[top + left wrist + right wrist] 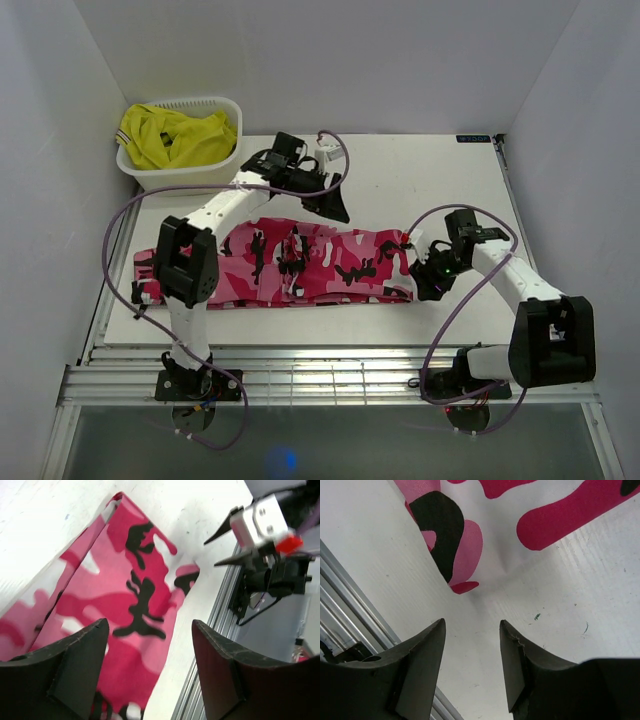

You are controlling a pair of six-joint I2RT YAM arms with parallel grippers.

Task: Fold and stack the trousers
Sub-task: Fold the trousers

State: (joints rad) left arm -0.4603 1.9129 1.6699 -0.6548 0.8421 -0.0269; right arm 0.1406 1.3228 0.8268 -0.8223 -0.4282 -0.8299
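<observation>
Fingers (420,665) of the right gripper (471,625) stand moderately apart with nothing between them, pointing down at bare table (400,170). The near right corner of the trousers (330,265) lies just ahead of the tips, not yet inside them. The left gripper (150,625) is also spread wide and holds nothing. It hangs over the far edge of the trousers, about three quarters of the way along toward their right end.

The trousers lie flat in a long, narrow band across the near half of the table, from its left edge to right of centre. They look doubled leg on leg.

The right gripper seems placed to pinch that corner. The left seems placed either to take the far side of the same end or to hold the cloth there down as a fold line.

The band's near edge runs close to the table's front edge and the metal rails (330,380), so there is little room there. Its left end passes under the left arm. Beyond the trousers the far half of the table is bare, as is a strip to their right. A basket (180,175) holding a yellow garment (170,135) sits in the far left corner, well apart.
</observation>
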